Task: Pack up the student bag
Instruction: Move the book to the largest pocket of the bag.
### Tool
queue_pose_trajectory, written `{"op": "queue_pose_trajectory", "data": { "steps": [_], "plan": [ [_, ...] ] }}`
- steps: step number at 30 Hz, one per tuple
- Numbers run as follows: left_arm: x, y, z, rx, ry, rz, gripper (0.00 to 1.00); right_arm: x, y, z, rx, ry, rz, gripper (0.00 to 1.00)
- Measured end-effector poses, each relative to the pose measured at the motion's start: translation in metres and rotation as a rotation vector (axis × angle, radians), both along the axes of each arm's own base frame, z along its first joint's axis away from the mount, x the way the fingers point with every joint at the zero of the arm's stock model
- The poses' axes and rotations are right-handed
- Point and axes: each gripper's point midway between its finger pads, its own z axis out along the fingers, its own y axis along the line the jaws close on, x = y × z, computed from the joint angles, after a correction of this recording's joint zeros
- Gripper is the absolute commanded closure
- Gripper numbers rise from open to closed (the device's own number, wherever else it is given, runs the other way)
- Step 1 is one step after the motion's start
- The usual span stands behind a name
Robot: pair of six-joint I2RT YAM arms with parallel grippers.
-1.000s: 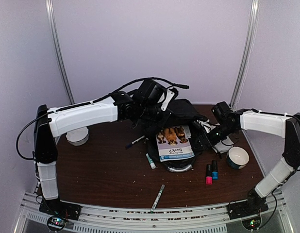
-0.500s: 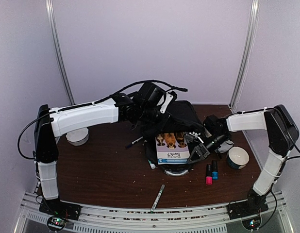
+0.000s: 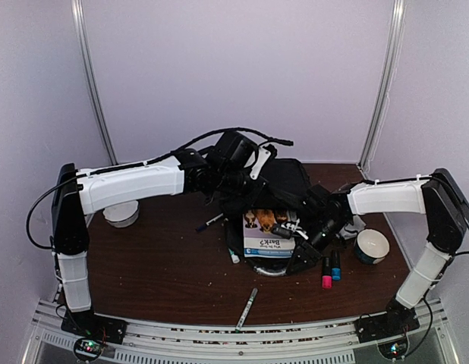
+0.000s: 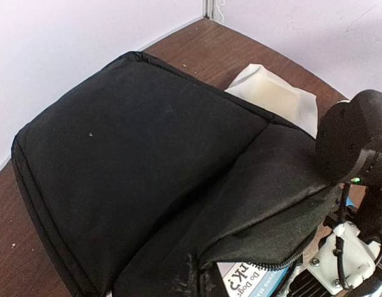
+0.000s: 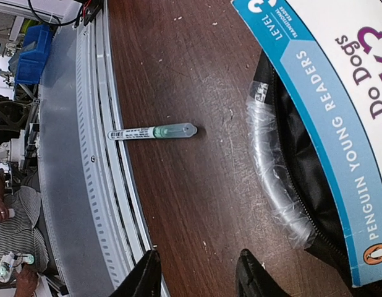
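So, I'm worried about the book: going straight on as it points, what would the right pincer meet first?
Probably the bare table, between the marker and the rim of the student bag; the book lies off to one side. Depth is unclear.

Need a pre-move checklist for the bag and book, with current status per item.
1. Right gripper empty: ok. Its fingers are apart over the bare table, with nothing between them.
2. Left gripper shut: ok. Whether it grips the student bag: cannot tell, though its fingers are closed at the flap's edge in its wrist view.
3. Book fully inside the bag: not ok. Much of its cover shows outside the opening.
4. Plastic-wrapped loop handle clear of the book's edge: not ok. It lies right alongside the edge.
5. Loose items packed: not ok. The marker, pink bottle and blue bottle lie on the table.
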Motion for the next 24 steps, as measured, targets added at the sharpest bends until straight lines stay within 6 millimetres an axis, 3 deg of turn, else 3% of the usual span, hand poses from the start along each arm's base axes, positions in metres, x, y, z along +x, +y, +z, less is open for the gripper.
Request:
{"op": "queue_pose_trajectory", "data": {
  "steps": [7,13,16,19,24],
  "plan": [
    [0.001,-0.001,0.003,-0.007,-0.008,-0.001,1.0,-0.008,-0.011,0.019,-0.008,-0.077,0.059,0.65],
    [0.001,-0.001,0.002,-0.018,0.007,-0.009,1.0,-0.024,-0.014,0.036,-0.047,-0.316,0.206,0.73],
    [0.002,0.0,0.002,-0.027,0.019,-0.012,1.0,-0.027,-0.012,0.032,-0.101,-0.42,0.278,0.69],
    [0.003,0.0,0.002,-0.039,0.036,-0.018,1.0,-0.013,-0.012,0.03,-0.156,-0.524,0.289,0.69],
    [0.002,-0.001,0.005,-0.058,0.059,-0.032,1.0,0.027,0.004,0.043,-0.217,-0.709,0.267,0.67]
  ]
}}
